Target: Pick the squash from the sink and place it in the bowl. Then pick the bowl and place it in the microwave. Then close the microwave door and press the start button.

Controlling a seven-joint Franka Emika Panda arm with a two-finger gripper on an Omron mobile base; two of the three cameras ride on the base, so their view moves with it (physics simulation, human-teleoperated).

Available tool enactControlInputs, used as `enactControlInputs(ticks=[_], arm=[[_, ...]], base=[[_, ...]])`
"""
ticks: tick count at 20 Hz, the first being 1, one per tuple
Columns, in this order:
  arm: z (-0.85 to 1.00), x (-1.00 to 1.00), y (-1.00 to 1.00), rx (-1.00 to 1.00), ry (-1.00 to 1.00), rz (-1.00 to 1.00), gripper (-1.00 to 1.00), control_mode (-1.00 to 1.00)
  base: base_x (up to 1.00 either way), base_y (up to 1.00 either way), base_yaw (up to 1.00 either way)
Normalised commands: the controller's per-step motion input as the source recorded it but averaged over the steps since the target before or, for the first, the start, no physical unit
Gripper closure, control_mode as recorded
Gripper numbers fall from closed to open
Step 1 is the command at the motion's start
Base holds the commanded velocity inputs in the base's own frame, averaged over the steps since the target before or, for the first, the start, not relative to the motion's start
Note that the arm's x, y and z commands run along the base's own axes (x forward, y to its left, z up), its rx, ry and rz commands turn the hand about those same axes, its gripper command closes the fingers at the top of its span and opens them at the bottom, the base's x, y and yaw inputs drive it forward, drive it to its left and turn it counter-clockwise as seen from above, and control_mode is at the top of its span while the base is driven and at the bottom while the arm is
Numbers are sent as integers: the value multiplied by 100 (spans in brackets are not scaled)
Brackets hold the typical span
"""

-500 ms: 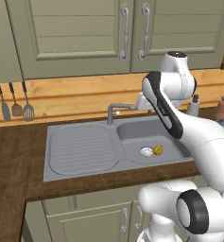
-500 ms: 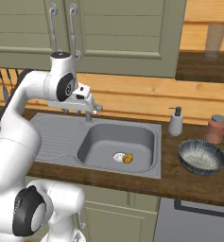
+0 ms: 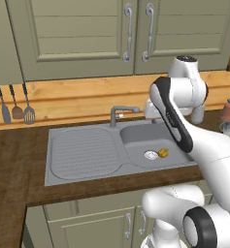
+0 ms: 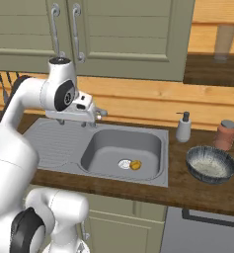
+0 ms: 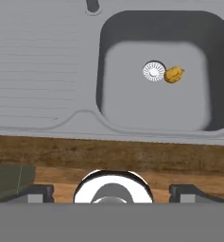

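Observation:
The small yellow-orange squash (image 3: pixel 163 153) (image 4: pixel 135 164) (image 5: pixel 174 74) lies on the basin floor of the grey sink (image 3: pixel 82 152) (image 4: pixel 54 141) (image 5: pixel 42 71), just beside the round drain (image 5: pixel 154 71). My gripper (image 4: pixel 87 120) (image 5: pixel 112 194) hangs open and empty above the sink's near rim, left of the basin and well above the squash. On the counter to the right of the sink stands the deep speckled bowl (image 4: pixel 211 165), with nothing in it. The microwave and its door are out of view.
The grey faucet (image 3: pixel 120 114) rises behind the basin, well beyond my hand. A soap dispenser (image 4: pixel 183 127) and a brown jar (image 4: pixel 225 134) stand behind the bowl. Utensils (image 3: pixel 14 109) hang on the wall at far left. Cabinet doors (image 3: pixel 126 34) close off the space overhead.
My hand has sunk a little toward the sink. The squash has rolled slightly to the right; the bowl has not moved.

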Motion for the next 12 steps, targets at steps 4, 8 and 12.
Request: enactControlInputs(ticks=[4, 8, 12], arm=[[-54, 0, -47, 0, 8, -1, -100, -100], [-55, 7, -70, 0, 5, -7, -100, -100], [-35, 14, -71, 0, 4, -4, -100, -100]], base=[[0, 0, 0], [0, 0, 0], [0, 0, 0]])
